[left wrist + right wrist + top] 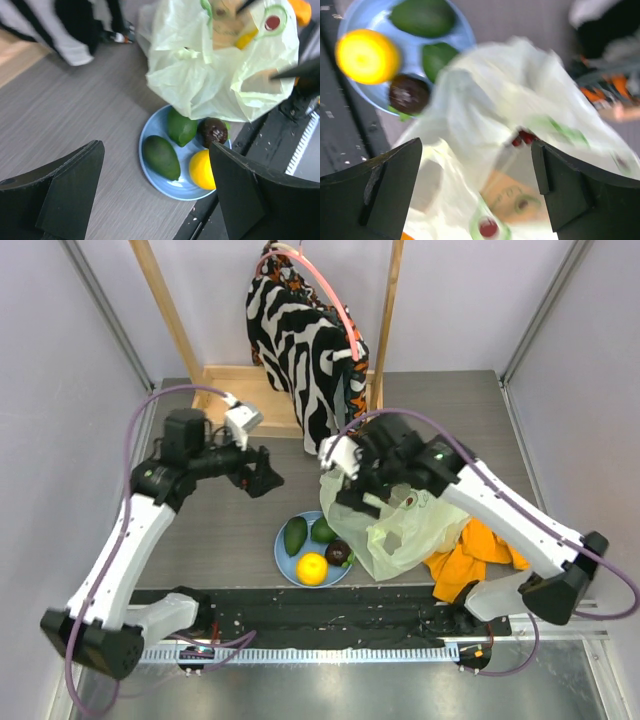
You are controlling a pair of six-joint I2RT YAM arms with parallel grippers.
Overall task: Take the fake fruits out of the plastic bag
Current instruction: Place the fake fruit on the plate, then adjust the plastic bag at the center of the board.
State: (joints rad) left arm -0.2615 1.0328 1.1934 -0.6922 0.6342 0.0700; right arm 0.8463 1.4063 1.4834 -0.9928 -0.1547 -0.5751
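The left gripper (265, 478) hangs over bare table left of the plate (175, 186), jaws spread and holding nothing. On the plate, at the near edge of the table, lie four of the fruits: two avocados (161, 156), an orange ball (202, 169) nearest the arm bases, and a dark fruit (214, 131) on the right side, just under the bag's edge. The bag (405, 530) stands crumpled right of the plate, its lower edge overlapping the plate's right rim. The right gripper (352, 502) is directly above the bag's upper left part; its wrist view shows the jaws spread with the blurred film between and below them, apparently not pinched. A yellow patch (247, 38) shows through the film in the left wrist view; it may be the lemon, though it could be print on the bag. Right of the bag lies an orange cloth (470, 555). The task looks near its end, with one fruit perhaps left inside. The next move calls for finding the bag's mouth, holding it open, and reaching in for that fruit without dragging the film across the plate.
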